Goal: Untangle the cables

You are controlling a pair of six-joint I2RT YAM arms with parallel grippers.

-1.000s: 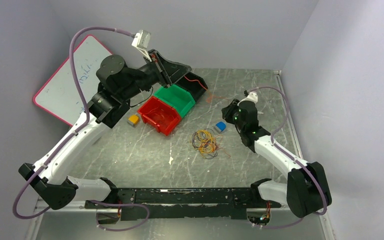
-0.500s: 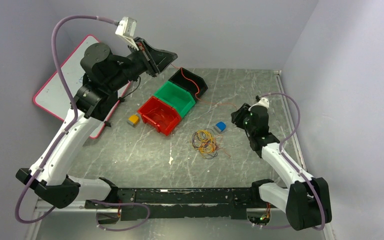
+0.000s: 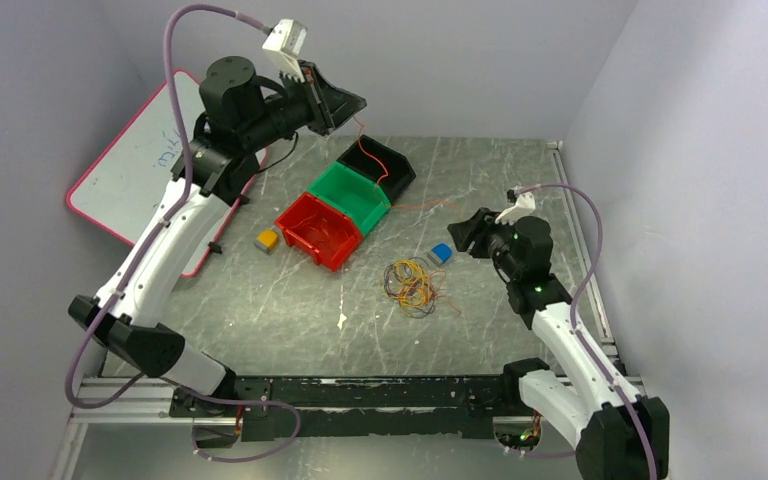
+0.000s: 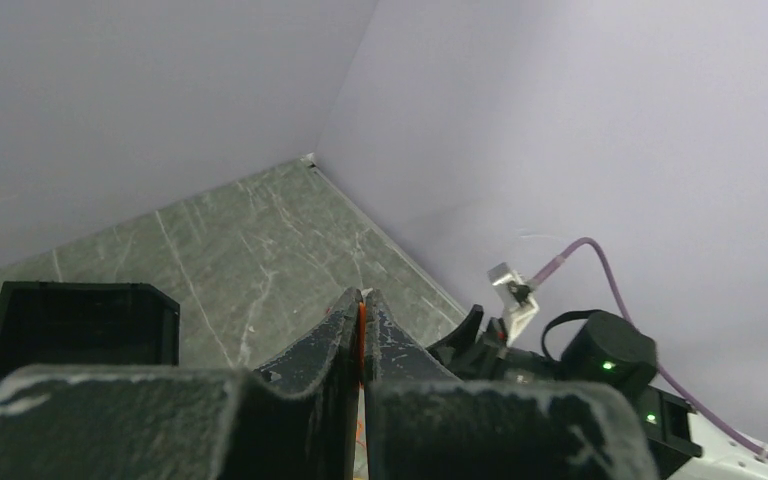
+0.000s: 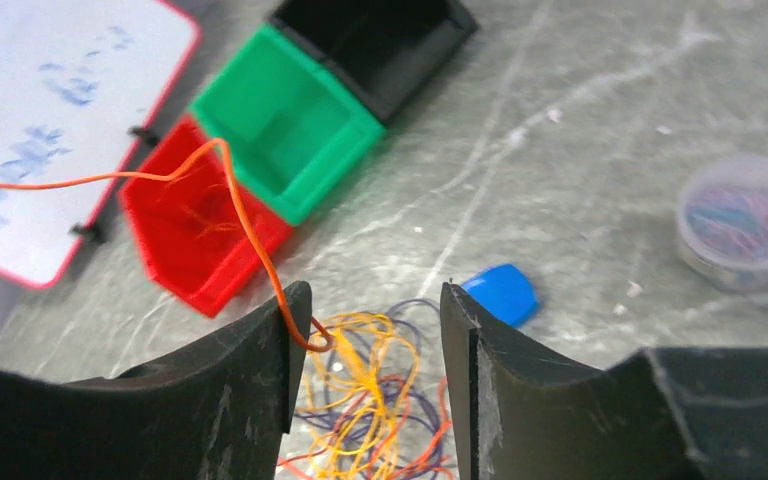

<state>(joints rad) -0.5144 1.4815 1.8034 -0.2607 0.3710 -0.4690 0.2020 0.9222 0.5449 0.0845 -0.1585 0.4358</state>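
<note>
Progress looks partial: one orange cable [image 5: 243, 215] is drawn up and away from the bundle, and the rest is not yet sorted. The left end effector [image 4: 362, 300], raised in the upper middle of the overhead view, is closed tight on that cable, which shows as a thin orange line pinched between its fingers. From there the strand runs down past the black bin [image 3: 385, 160] and ends at the right end effector's finger, clear of the tangled bundle [image 3: 412, 285]. The bundle lies on the tabletop [image 3: 260, 300] near the middle of the frame, just below and left of a blue cap [image 3: 441, 253]. The right end effector [image 5: 375, 292] hangs near the bundle with its jaws apart — the orange strand curls against the finger at the left of its wrist view, but nothing is clamped. Yellow, purple and red loops lie knotted together, so by my reading most of the separating is left to do.
</note>
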